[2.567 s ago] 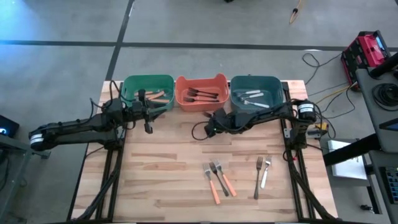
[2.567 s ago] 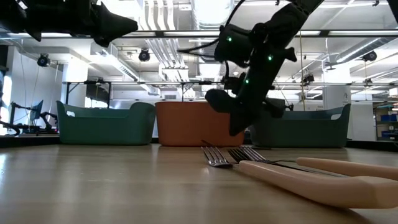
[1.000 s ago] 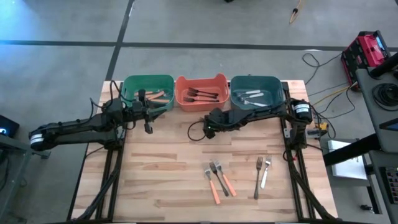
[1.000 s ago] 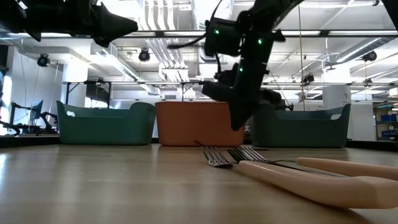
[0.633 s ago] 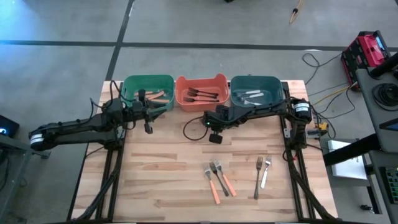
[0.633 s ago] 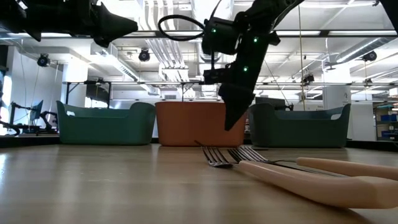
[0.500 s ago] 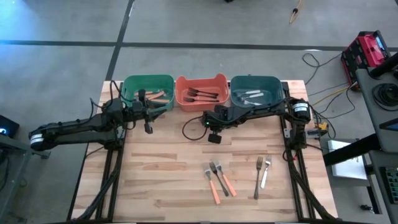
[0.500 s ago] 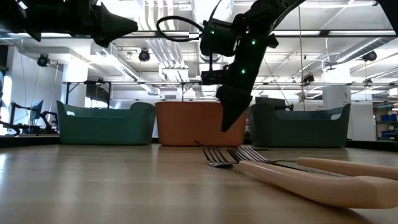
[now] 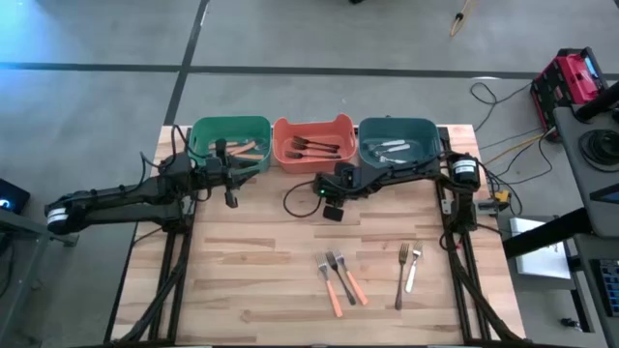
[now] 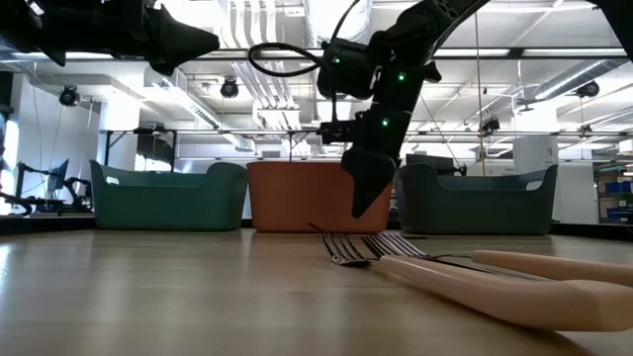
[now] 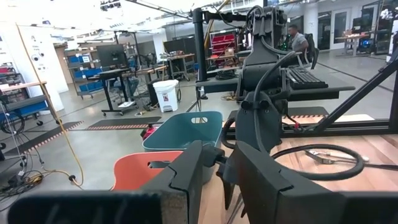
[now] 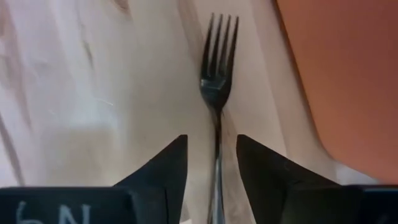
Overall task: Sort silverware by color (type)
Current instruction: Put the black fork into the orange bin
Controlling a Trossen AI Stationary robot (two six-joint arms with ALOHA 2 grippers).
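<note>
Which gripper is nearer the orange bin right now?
Right. The right gripper hangs just in front of the orange bin; the left gripper sits by the green bin.

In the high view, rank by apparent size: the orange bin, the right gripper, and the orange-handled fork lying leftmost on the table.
1. orange bin, clearly largest.
2. and 3. right gripper and the leftmost orange-handled fork: too alike to rank; the gripper is blockier, the fork longer and thinner.
</note>
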